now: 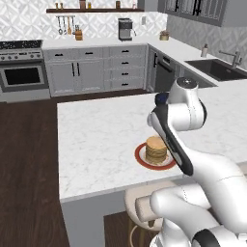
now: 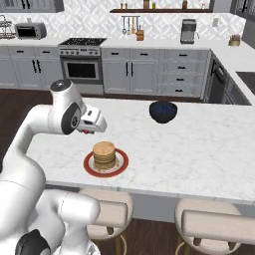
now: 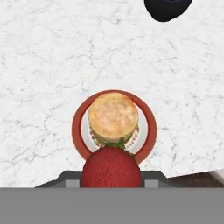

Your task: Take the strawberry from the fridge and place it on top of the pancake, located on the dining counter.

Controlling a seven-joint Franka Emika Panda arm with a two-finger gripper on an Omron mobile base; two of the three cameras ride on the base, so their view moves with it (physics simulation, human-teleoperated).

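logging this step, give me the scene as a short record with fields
strawberry: red, held between the fingers of the hand, above the counter
hand: shut on the strawberry, near the plate's edge, not yet over the stack
pancake: tan stack, bare on top
plate: red-rimmed, under the pancake
dining counter: white marble slab
bowl: dark, beyond the plate

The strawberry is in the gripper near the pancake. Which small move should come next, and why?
Probably ease the gripper forward over the pancake before lowering. The hand view shows the strawberry held short of the stack on the red-rimmed plate.
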